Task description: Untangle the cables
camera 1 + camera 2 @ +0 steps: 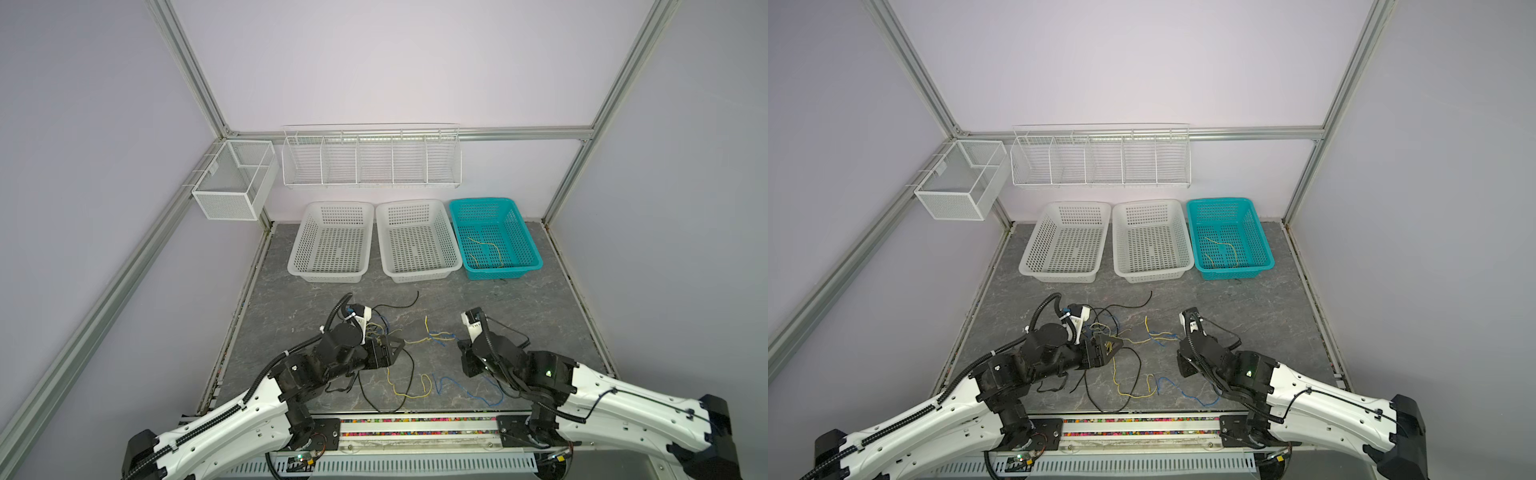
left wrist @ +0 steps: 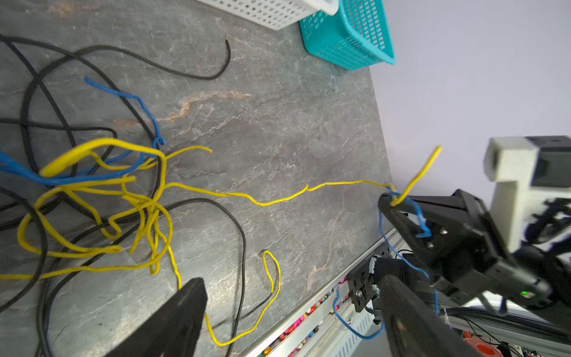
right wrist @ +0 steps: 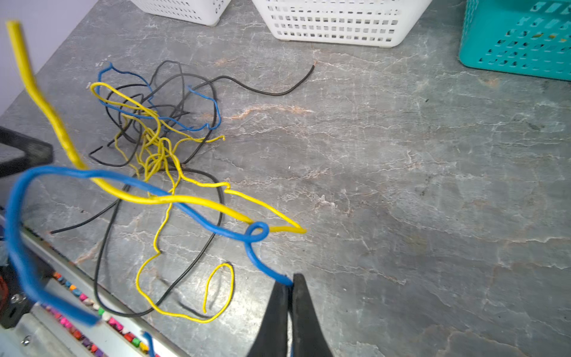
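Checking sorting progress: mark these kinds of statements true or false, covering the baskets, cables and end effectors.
1. The teal basket holds a yellow cable. True.
2. Both white baskets hold cables. False: the white baskets are empty.
3. The right end effector is shut on a blue cable. True.
4. The left end effector is shut on a cable. False: the left end effector is open, gripping nothing.
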You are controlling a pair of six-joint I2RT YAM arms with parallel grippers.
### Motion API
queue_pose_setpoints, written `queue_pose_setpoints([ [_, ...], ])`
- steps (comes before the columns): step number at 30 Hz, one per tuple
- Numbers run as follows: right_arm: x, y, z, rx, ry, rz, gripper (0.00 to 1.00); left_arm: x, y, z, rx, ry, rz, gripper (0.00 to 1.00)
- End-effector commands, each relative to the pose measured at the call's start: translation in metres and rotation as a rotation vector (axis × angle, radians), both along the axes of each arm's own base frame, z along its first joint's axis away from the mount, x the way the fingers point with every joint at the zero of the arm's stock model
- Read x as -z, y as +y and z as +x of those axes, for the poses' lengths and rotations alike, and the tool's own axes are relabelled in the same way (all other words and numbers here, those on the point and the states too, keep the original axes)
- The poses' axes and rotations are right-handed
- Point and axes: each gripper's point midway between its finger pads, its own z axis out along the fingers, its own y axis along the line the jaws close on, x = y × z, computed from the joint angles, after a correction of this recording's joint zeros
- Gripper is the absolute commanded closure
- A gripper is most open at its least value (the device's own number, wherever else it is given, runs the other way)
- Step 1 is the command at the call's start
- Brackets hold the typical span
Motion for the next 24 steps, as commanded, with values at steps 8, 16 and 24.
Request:
queue_pose_setpoints([
  [8,-0.026,0.029,-0.015,-0.081,0.088,0.170,0.94,0.041,-0.010,0.004,-0.008,0.079,0.047,0.11],
  [16,-0.039,0.035,-0.028,-0.173,0.092,0.206,0.94,0.031,-0.023,0.009,0.091,0.012,0.132,0.10],
  [24,-0.054,0.023,-0.030,-0.181,0.066,0.180,0.94,0.005,-0.036,0.003,0.279,-0.160,0.259,0.10],
])
